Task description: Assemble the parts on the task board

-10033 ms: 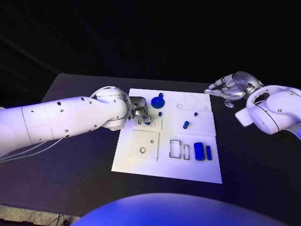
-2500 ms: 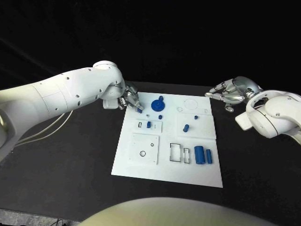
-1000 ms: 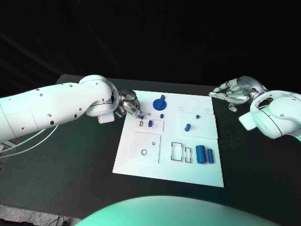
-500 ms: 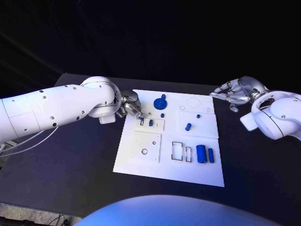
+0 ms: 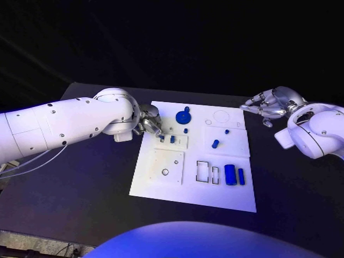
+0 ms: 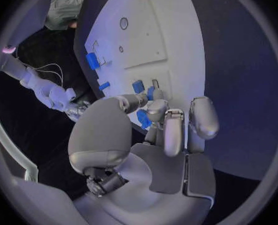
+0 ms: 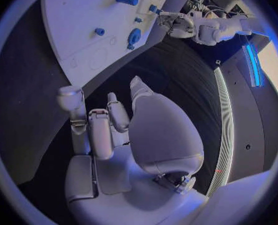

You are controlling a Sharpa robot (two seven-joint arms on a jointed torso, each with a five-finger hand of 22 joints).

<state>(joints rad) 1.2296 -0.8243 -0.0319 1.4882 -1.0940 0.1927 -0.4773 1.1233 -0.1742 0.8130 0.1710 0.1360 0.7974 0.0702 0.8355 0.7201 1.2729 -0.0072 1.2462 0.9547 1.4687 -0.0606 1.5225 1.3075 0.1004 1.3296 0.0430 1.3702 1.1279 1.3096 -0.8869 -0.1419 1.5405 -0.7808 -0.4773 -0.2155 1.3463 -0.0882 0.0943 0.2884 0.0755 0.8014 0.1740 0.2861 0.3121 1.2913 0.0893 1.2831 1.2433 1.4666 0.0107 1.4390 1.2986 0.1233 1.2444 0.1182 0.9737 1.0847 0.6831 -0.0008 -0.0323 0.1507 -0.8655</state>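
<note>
Currently the left hand sits at the left edge of the task board, in its far half, fingers bent downward toward the small raised plate on the board. From the left wrist view, the fingertips are gathered around a small blue part next to one other blue piece standing in that plate; whether the hand actually grips the part cannot be determined.

The right hand is positioned off the board, above the black table beyond the board's far right corner. Its fingers are loosely curled and apart, and it holds nothing; the right wrist view confirms a free palm with the board well apart from it.

On the task board, a blue round knob stands near the far edge, with a small blue peg just in front of it. Toward the right side lie a small blue stud and an oblong blue piece. In the near right area, two blue bars lie side by side, just beside two empty rectangular slots. A square plate with a round hole occupies the near left area.
</note>
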